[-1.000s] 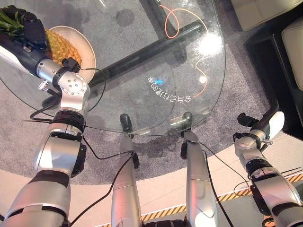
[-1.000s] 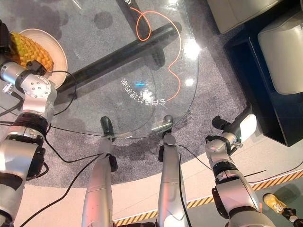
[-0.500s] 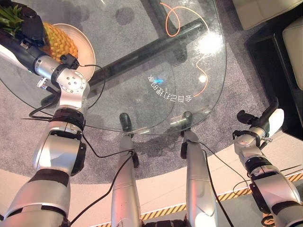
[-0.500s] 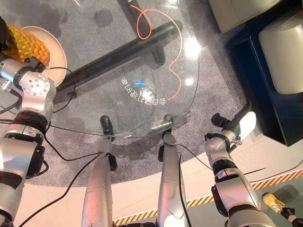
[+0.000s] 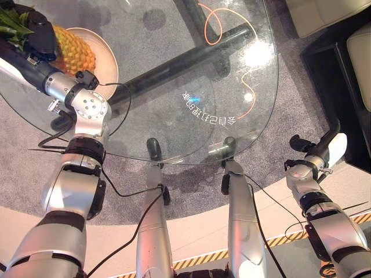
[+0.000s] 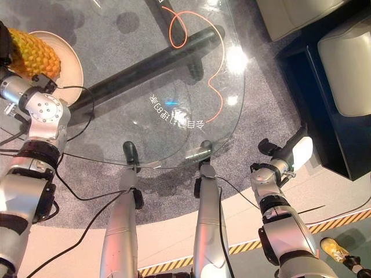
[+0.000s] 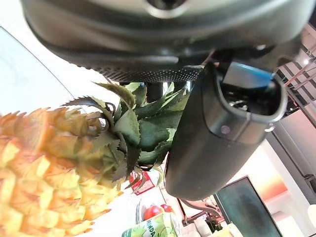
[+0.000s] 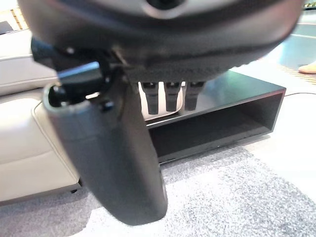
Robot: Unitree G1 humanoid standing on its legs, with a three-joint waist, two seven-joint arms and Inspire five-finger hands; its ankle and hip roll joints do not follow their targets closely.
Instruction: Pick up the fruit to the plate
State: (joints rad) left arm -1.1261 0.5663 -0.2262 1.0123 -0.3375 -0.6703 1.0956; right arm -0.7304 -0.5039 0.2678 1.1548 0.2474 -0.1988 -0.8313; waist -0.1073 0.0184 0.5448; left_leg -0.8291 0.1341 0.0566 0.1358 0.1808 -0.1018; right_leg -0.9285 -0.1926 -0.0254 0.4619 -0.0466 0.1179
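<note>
Since a moment ago, the pineapple [image 5: 74,49] has tipped a little and sits a bit farther left on the plate [image 5: 107,55], at the far left of the glass desk [image 5: 174,69]. It lies over the plate, leafy top toward the left hand [image 5: 36,32]. That hand is at the leaves, with its thumb [image 7: 217,133] beside them, but I cannot tell if its fingers are closed. Off the desk, the right hand [image 5: 324,147] hangs with straight, released fingers [image 8: 170,94], holding nothing.
</note>
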